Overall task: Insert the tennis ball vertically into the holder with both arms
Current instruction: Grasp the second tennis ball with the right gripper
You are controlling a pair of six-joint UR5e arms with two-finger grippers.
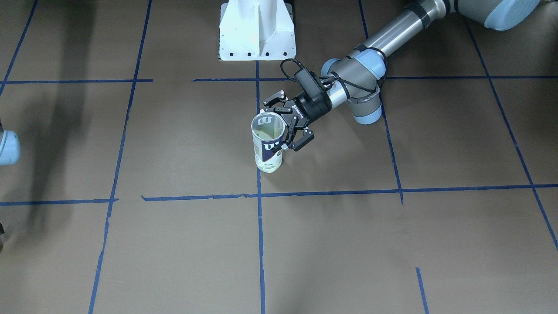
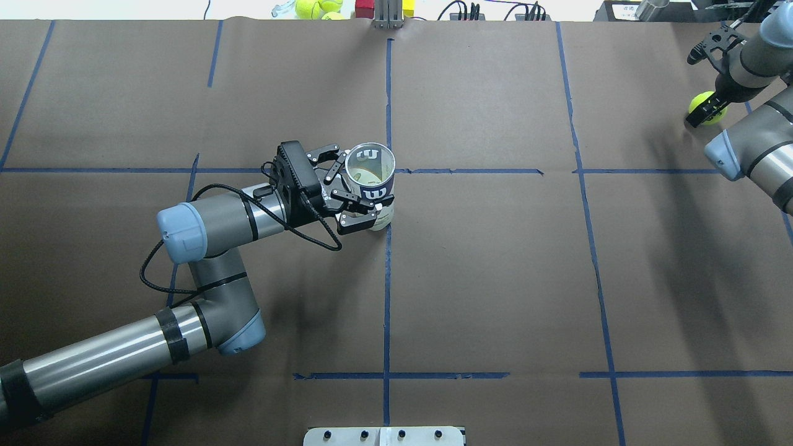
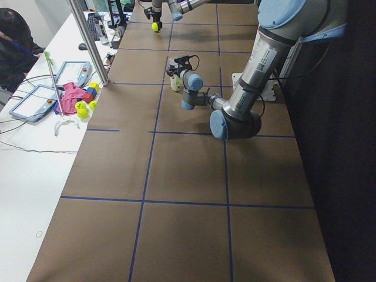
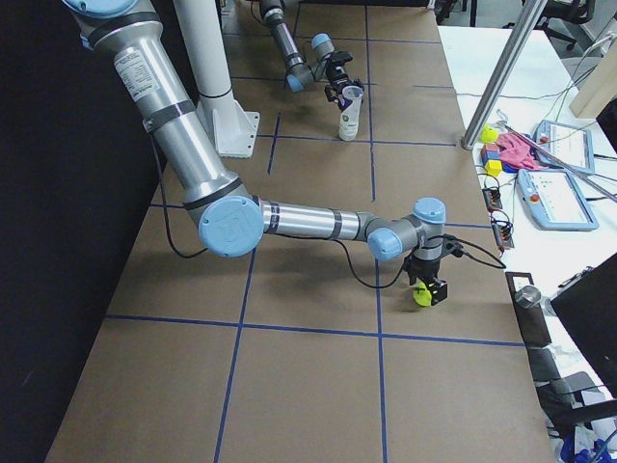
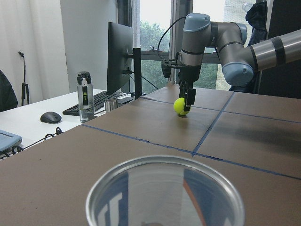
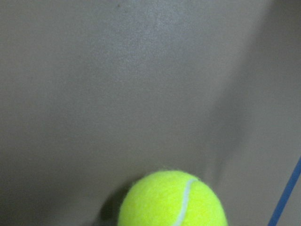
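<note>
The holder (image 1: 267, 144), a clear can with a navy and white label, stands upright at the table's centre, open end up; it also shows in the overhead view (image 2: 372, 193) and the left wrist view (image 5: 164, 162). My left gripper (image 1: 270, 126) (image 2: 359, 189) is shut on its side from the robot's left. The tennis ball (image 2: 706, 99) (image 5: 179, 106) (image 6: 171, 200) rests on the table far to the right. My right gripper (image 2: 706, 111) (image 5: 184, 104) points down with its fingers straddling the ball. I cannot tell whether it grips the ball.
The white pedestal base (image 1: 257, 30) stands at the robot's edge. Spare balls and blocks (image 2: 316, 7) lie beyond the far edge. A side desk holds tablets and toys (image 3: 82, 108), and a metal post (image 3: 88, 41) stands there. Blue tape lines cross the brown table.
</note>
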